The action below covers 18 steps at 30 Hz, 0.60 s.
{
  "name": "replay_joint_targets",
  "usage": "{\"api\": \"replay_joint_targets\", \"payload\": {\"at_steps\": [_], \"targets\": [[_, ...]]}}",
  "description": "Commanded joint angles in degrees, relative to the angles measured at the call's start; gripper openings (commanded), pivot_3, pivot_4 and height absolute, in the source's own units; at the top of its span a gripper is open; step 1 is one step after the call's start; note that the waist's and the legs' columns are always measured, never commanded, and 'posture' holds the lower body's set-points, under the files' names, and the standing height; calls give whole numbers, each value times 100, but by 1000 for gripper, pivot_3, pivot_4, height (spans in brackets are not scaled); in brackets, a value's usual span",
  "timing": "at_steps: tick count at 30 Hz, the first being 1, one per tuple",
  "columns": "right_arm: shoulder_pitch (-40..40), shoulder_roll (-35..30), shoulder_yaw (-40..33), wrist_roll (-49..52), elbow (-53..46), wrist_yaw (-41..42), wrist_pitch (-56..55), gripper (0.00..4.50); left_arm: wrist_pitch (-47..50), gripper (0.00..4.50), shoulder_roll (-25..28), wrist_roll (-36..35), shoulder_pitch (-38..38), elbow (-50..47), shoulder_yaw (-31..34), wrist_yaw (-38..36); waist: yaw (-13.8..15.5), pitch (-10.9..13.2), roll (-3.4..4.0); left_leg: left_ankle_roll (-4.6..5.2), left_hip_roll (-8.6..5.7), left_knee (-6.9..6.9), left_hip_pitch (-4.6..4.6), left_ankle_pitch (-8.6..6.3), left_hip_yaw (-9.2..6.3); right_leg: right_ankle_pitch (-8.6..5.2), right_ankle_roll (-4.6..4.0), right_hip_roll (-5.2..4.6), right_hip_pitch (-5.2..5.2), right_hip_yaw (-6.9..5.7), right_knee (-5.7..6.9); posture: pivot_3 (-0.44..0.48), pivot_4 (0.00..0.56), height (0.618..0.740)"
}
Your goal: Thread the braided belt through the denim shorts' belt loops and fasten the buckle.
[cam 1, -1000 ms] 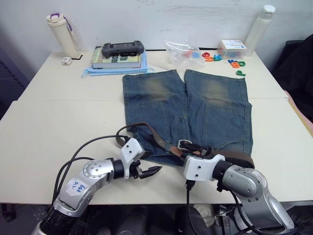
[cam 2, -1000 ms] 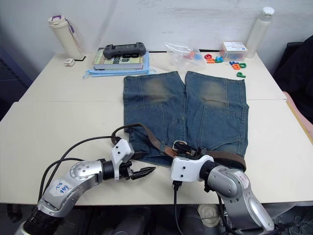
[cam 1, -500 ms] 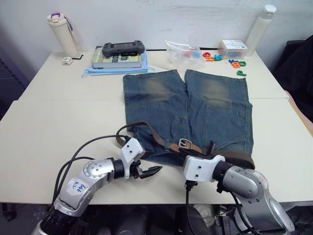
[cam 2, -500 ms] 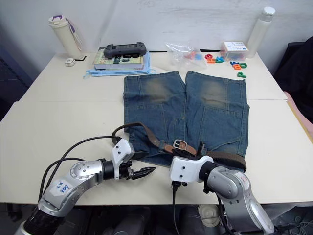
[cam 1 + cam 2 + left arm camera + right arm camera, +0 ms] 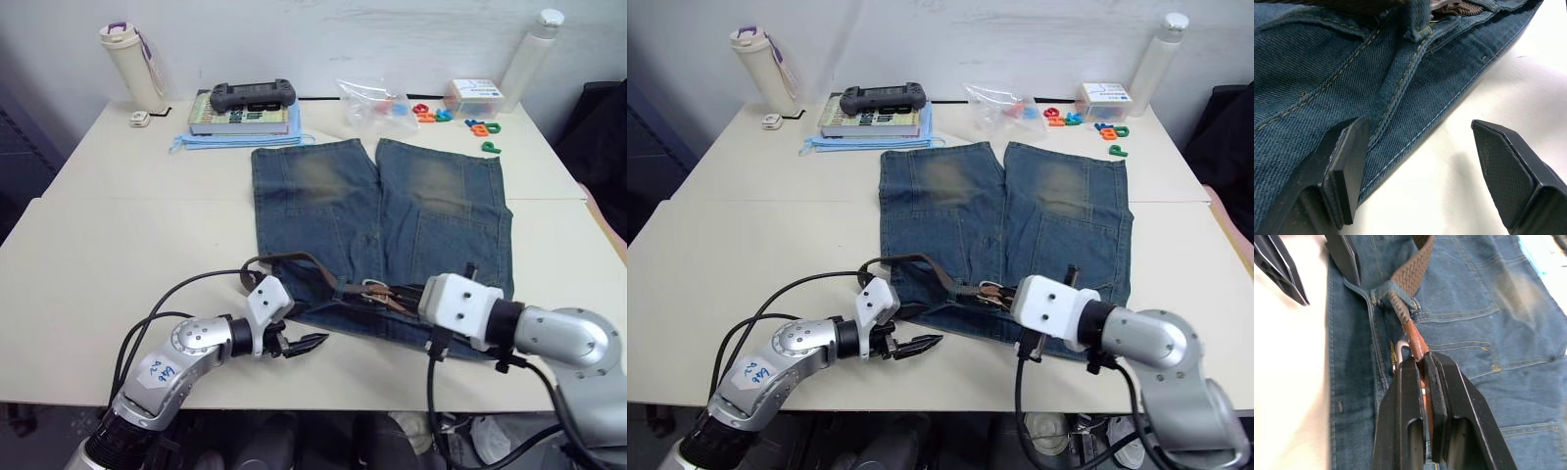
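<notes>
- Cream table (image 5: 118,245) against a white wall carries the denim shorts (image 5: 392,225), laid flat with the waistband at the near edge and the legs pointing far.
- We see the braided belt (image 5: 294,262) arching up from the waistband's left part and running right along it to the buckle (image 5: 1400,352) near the middle.
- Our right gripper (image 5: 1422,377) has its fingers closed on the belt's tan tip, just beside the buckle; the tip has passed one of the belt loops (image 5: 1396,296).
- Our left gripper (image 5: 306,342) hovers with fingers spread wide and holding nothing, at the waistband's near left edge, one finger (image 5: 1347,161) over the denim.
- We judge threading largely done and fastening still to come.
- Next move: pull the tip and the slack on through the belt loop to the right with the right gripper, while the left gripper stays where it is.
</notes>
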Motion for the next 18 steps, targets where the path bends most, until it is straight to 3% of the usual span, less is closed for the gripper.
{"api": "replay_joint_targets", "payload": {"at_steps": [1, 8, 18], "targets": [[-263, -479, -806, 240, 56, 78, -224, 120, 349, 3715, 98, 366, 221, 583, -77, 121, 23, 1, 2, -2, 0, -5, 1, -1, 0, 0, 0, 0, 2, -2, -5, 0, 150, 659], [-295, -1257, -1349, 135, 993, 13, -1330, 120, 352, 3715, 148, 343, 258, 530, -31, 102, 35, 0, 11, -6, 9, -24, 3, 4, 1, 14, -7, 1, 15, -12, -46, 0, 150, 659], [-401, -1534, -1660, 285, 1189, -178, -1404, 120, 377, 3715, 354, 333, 558, 389, 175, 49, -36, 5, 22, -3, 15, -32, 2, 7, 1, 15, -9, 5, 13, -13, -50, 0, 150, 659]]}}
